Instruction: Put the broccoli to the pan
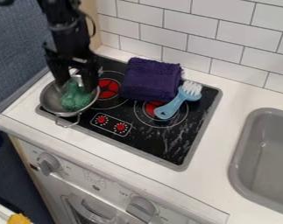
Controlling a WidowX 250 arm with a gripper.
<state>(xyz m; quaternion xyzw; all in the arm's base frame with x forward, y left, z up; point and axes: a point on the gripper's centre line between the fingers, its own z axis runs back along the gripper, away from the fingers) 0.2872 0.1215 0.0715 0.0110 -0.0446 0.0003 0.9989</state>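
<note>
My gripper is over the metal pan at the upper left, its two black fingers standing apart, one on each side of the broccoli's upper end. The green broccoli lies within the round silver pan, its bushy part low in the bowl toward the front. The pan rests at the stove's left corner, with a wire handle loop on its front side. The fingers partly cover the pan's back rim.
On the black stove are a folded purple towel and a light-blue brush with white bristles, right of the pan. A grey sink is at the right. White tiles rise behind the counter.
</note>
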